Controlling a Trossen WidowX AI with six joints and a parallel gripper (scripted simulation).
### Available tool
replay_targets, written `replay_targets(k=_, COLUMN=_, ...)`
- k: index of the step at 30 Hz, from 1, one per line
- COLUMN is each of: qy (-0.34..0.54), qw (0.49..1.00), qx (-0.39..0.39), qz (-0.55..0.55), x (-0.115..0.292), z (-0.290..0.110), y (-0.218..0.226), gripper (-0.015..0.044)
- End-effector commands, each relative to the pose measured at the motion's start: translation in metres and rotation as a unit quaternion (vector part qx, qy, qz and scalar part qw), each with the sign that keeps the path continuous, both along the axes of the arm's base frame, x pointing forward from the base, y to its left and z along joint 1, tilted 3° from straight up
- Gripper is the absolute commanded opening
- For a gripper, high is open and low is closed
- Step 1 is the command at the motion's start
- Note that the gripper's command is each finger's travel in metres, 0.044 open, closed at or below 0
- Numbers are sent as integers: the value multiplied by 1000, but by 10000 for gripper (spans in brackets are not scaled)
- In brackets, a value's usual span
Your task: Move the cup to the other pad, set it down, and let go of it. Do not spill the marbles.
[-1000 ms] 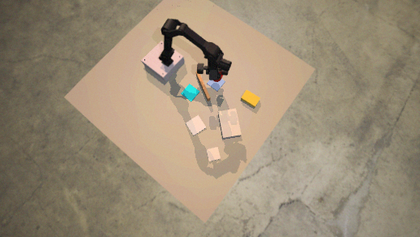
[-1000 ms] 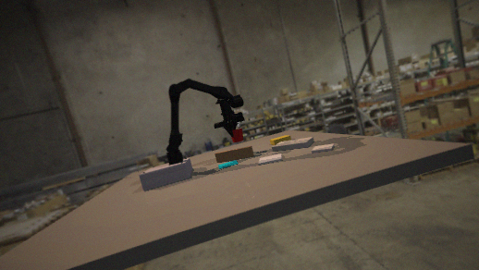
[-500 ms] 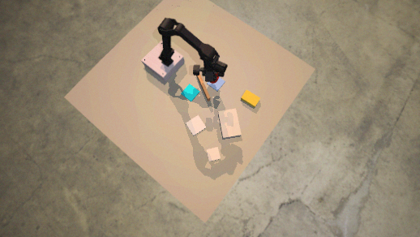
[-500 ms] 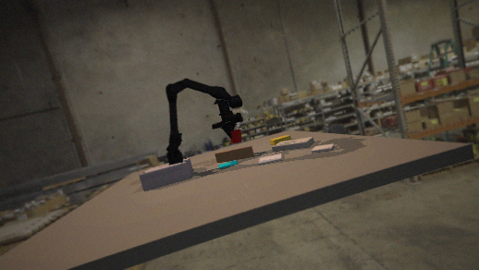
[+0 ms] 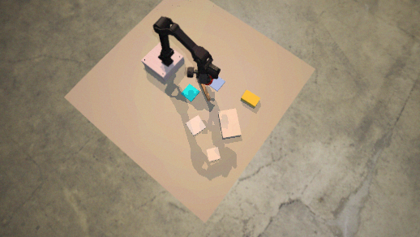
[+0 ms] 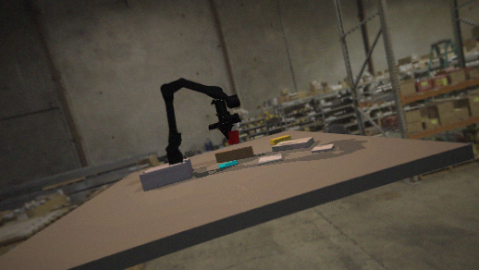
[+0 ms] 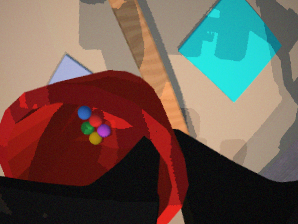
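Observation:
The red cup [image 5: 209,81] [image 6: 234,138] [image 7: 50,145] is in the air. Several coloured marbles [image 7: 95,121] lie inside it. My gripper [image 6: 228,131] [image 7: 163,136] is shut on the cup's wall, one finger inside and one outside. The lavender pad [image 5: 217,84] [image 7: 67,72] is partly hidden behind the cup in the wrist view. The cyan pad [image 5: 190,92] [image 6: 227,165] [image 7: 235,75] lies on the other side of the wooden bar, with nothing standing on it. In the wrist view the cup is beside the bar, on the lavender pad's side.
The long wooden bar [image 5: 206,92] [image 6: 235,154] [image 7: 160,80] stands between the two pads. A yellow block [image 5: 250,98] [image 6: 280,140], a large pale block [image 5: 229,122] [image 6: 293,144] and two smaller pale slabs [image 5: 195,125] [image 5: 213,154] lie farther from the arm's base [image 5: 162,66].

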State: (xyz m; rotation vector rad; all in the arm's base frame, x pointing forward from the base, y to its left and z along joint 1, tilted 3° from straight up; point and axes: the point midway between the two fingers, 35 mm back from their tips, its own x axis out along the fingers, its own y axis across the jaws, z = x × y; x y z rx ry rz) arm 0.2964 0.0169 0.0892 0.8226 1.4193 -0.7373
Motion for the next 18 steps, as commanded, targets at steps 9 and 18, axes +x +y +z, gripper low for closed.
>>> replay_targets(k=9, qy=-2, qw=1000, qx=1, qz=1, x=-15, z=0, y=-23, gripper=0)
replay_targets(k=18, qy=-2, qw=1000, qx=1, qz=1, x=-26, z=-1, y=-40, gripper=0)
